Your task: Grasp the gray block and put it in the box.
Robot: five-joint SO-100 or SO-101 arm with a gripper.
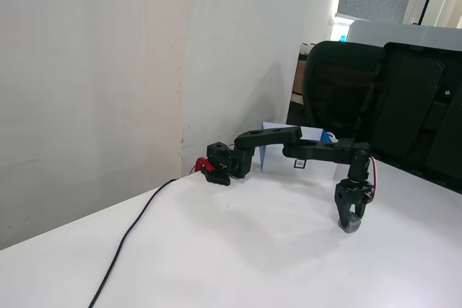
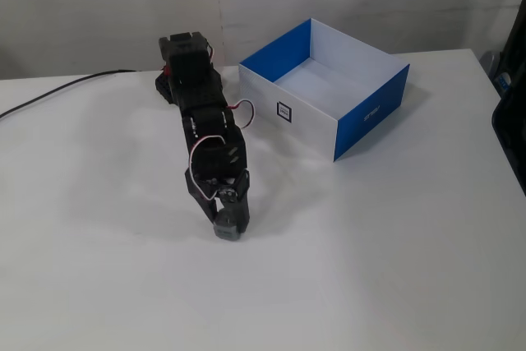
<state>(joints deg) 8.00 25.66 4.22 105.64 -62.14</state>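
The gray block (image 1: 351,225) is a tiny dull cube resting on the white table, between the fingertips of my gripper (image 1: 351,221). In the other fixed view the block (image 2: 228,226) sits at the tip of the gripper (image 2: 227,221), whose jaws are closed around it. The arm is stretched out low over the table. The box (image 2: 362,117) is white and blue, with a square marker on its white front; it stands behind and to the right of the gripper. In a fixed view the box (image 1: 271,146) is mostly hidden behind the arm.
A black cable (image 1: 133,232) runs from the arm's base across the table to the front left. A black office chair (image 1: 339,91) and a large black case (image 1: 426,117) stand behind the table's right edge. The white table (image 2: 394,269) spreads around the gripper.
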